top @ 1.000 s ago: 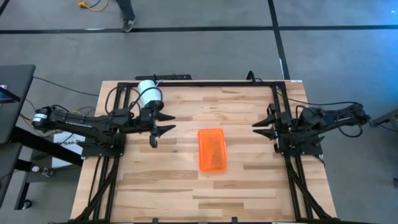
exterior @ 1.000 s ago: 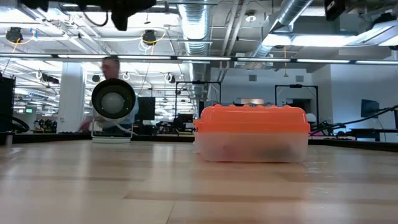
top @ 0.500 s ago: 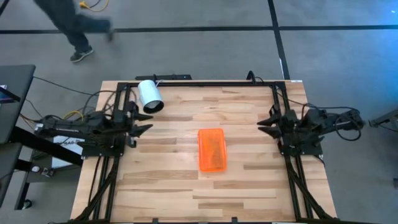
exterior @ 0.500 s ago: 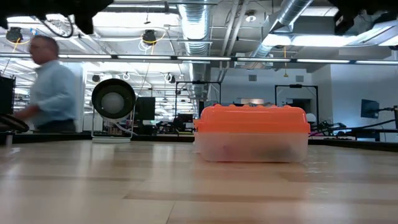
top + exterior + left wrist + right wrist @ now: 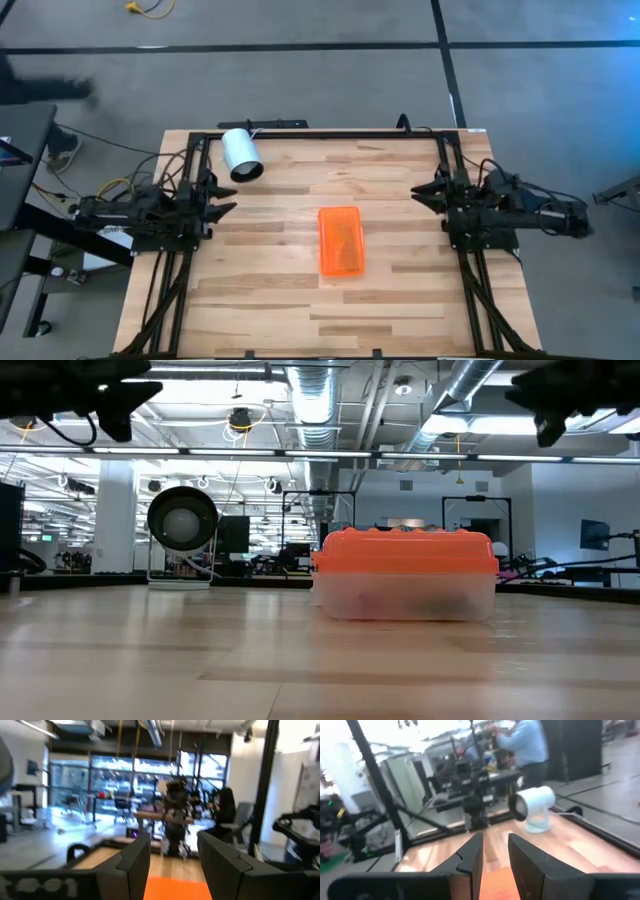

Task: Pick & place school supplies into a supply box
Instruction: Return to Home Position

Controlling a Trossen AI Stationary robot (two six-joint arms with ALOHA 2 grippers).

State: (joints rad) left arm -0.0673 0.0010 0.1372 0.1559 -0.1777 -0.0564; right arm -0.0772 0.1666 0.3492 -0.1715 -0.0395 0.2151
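Orange supply box (image 5: 340, 241) sits shut on our bench (image 5: 400, 300); left gripper (image 5: 222, 198) and right gripper (image 5: 422, 190) both spread, empty. We fear only a weak latch letting it pop open.

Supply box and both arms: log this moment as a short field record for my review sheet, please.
supply box: middle of table, orange lid shut
contents: dim shapes through clear tray, cannot tell what
left gripper: at left table edge, open, holding nothing
right gripper: at right table edge, open, holding nothing
white cylinder: far left corner, apart from box
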